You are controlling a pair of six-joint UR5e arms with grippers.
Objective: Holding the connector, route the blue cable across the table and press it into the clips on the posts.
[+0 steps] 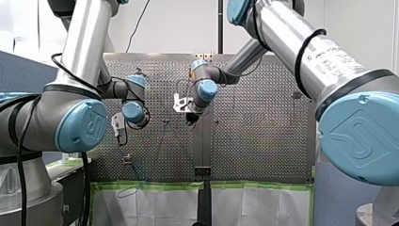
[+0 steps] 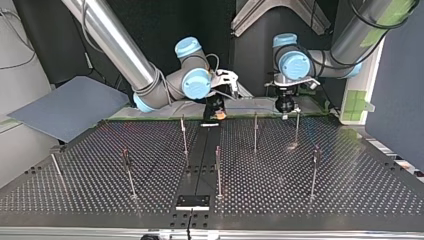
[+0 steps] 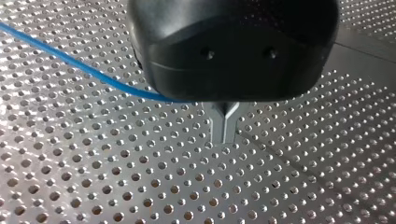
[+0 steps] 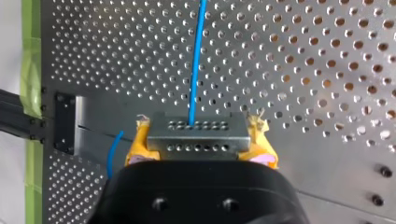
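In the front view the silver perforated metal table (image 1: 259, 141) fills the middle. The left arm's black two-finger gripper (image 1: 123, 137) hangs over the table's left part. The right arm's gripper (image 1: 190, 120) reaches to the table's middle. A stretch of the thin blue cable (image 1: 139, 173) shows near the table's near edge, below the left gripper.

In the top view thin upright metal posts (image 2: 184, 135) stand spread across the table (image 2: 350, 190), each well apart from the next. The right gripper (image 2: 216, 114) hangs at the far edge near the middle, with yellow showing at its tip. The left gripper (image 2: 286, 107) hangs just beside it, towards the view's right, close to the farthest post (image 2: 297, 127). A flat grey-blue sheet (image 2: 70, 107) lies off the table's far left corner.

In the left wrist view the left gripper's (image 3: 224, 134) metal fingers (image 3: 223, 126) meet at their tips, with no gap between them. The cable (image 3: 84, 67) runs over the table and passes under the black gripper body towards the fingers. Whether they pinch it is hidden.

In the right wrist view the right gripper (image 4: 198, 142) is closed on the rectangular grey metal connector (image 4: 197, 133), with a yellow pad (image 4: 140, 144) pressed against each end. The cable (image 4: 196, 65) leaves the connector's top face and runs straight ahead over the table. A green tape strip (image 4: 30, 70) lines the table's edge.
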